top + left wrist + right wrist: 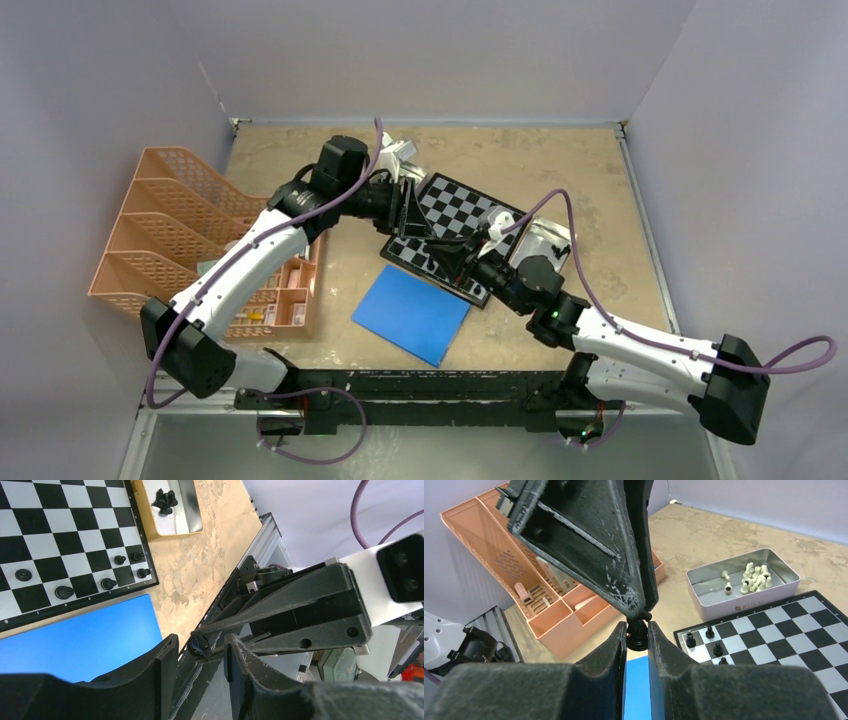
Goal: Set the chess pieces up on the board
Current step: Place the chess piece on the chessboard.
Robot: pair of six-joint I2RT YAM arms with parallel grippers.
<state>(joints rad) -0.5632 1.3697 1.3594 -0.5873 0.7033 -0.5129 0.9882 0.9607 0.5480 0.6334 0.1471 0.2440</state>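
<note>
The board (462, 208) lies at mid-table, with a few black chess pieces (64, 592) along its near-left edge, also seen in the right wrist view (718, 649). Both grippers meet above that edge. My right gripper (637, 630) is shut on a black piece (637, 637) and holds it in the air. That piece (201, 645) sits between the fingertips of my left gripper (201, 649), which is open with clear gaps on both sides. In the top view the left gripper (430, 240) and the right gripper (457, 258) hide the piece.
A blue sheet (412, 313) lies in front of the board. A tin of cream pieces (749, 577) stands beyond the board's left corner. A tin of black pieces (165, 502) stands at its right. An orange organizer (190, 230) fills the table's left side.
</note>
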